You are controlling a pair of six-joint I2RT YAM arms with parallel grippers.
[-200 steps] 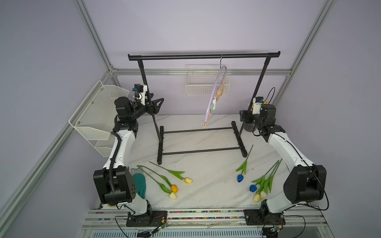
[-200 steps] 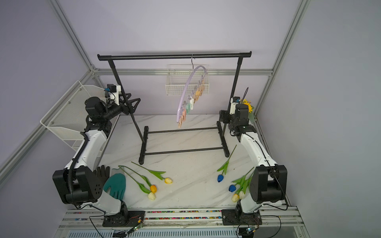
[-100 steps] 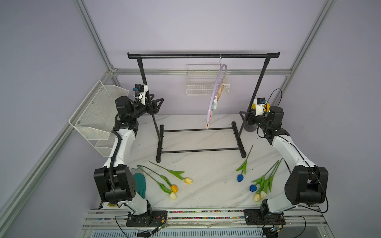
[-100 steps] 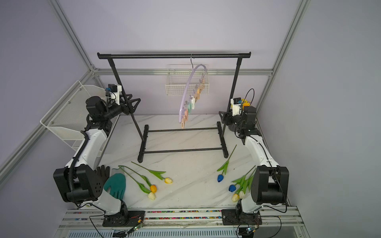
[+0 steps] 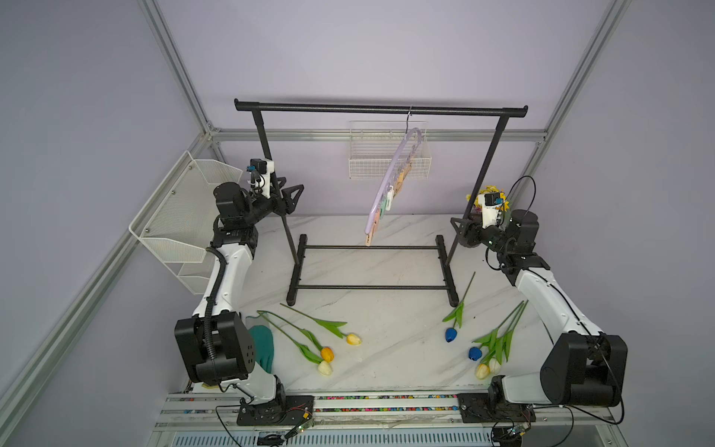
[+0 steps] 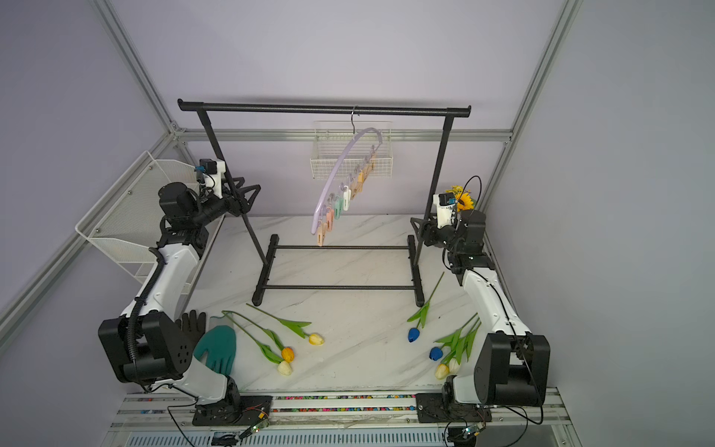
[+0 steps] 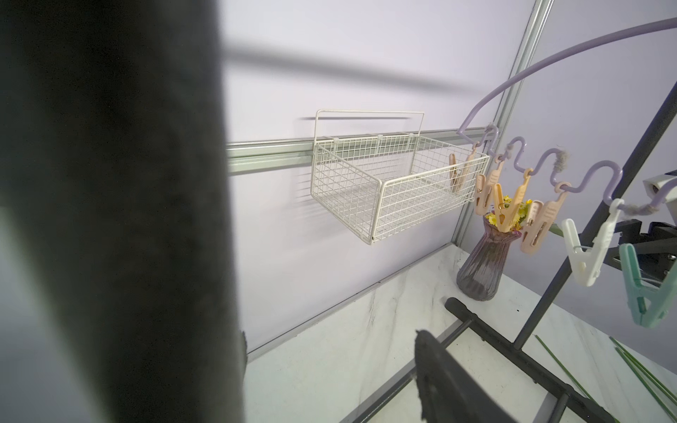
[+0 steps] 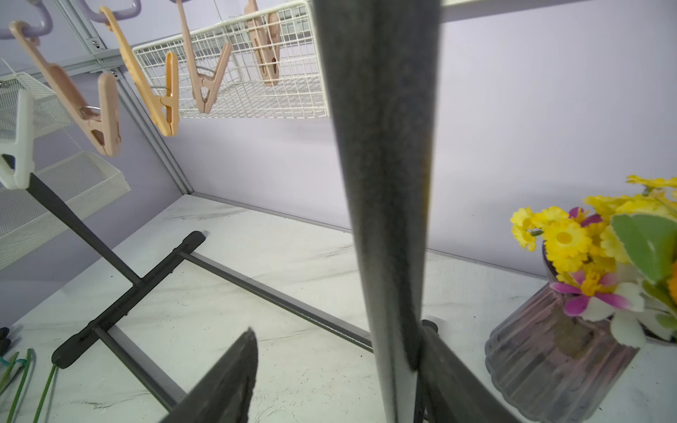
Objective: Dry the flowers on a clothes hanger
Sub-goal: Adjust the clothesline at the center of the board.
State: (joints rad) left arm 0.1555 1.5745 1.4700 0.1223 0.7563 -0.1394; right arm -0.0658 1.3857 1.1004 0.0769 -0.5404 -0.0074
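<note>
On the marble surface [image 5: 387,321], toward its front edge, the flowers [image 5: 327,353] lie flat in two loose groups. Three are near the left arm's base and four near the right arm's base, heads toward the front.

The clothes hanger [image 5: 371,218] hangs by its hook from the top bar of the black garment rack [image 5: 381,109]. Its clothespins [image 7: 586,252] dangle in a row under the lilac arc. It hangs between the two grippers and touches neither.

I find both grippers at the rear of the surface, well apart from the flowers.

- **Left:** The left gripper [image 5: 288,189] is at the rack's left upright. In the left wrist view the post looms close on one side, and the one finger [image 7: 458,388] I can see stands clear of it. I read these jaws as spread, holding nothing.
- **Right:** The right gripper [image 5: 460,228] is at the right upright, just in front of the ribbed vase [image 8: 549,366]. In the right wrist view the post stands between the jaws, against one finger and with a plain gap to the other finger [image 8: 227,384]. These jaws are spread around the post, not clamped on it.
</note>
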